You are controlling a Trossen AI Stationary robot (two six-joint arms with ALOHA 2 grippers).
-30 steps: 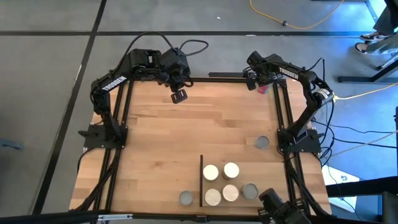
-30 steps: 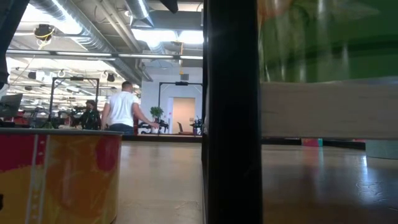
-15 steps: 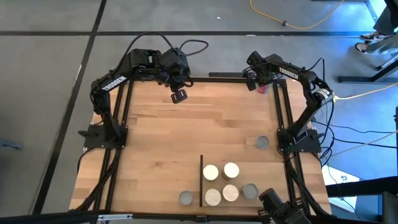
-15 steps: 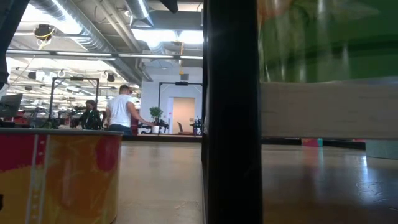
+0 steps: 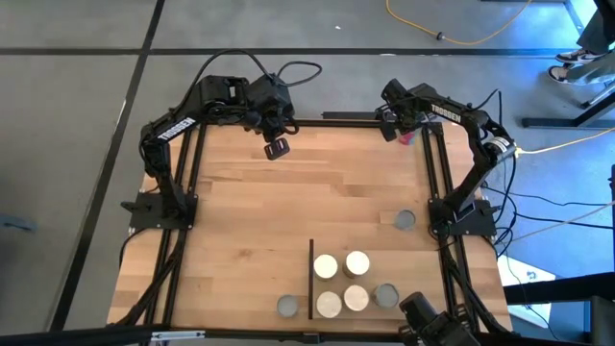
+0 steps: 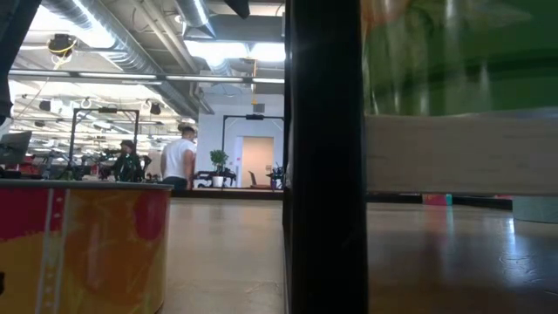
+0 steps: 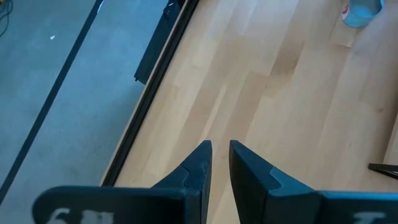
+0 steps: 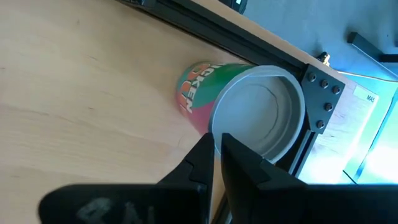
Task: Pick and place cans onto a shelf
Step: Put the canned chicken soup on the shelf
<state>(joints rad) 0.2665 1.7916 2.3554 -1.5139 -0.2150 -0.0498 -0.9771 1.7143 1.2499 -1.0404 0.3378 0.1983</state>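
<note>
Only the person (image 6: 179,157) has moved; we see a frame rail (image 6: 324,157) blocking cans (image 5: 341,279) (only the left gripper's jaws apart) at six o'clock

You've got bare wood across the middle of the light-wood bench (image 5: 288,211). Near the front, five round white and grey cans (image 5: 341,282) crowd just right of a thin black strip (image 5: 311,279); lone grey cans sit left of it (image 5: 287,306) and by the right rail (image 5: 405,220).
</note>
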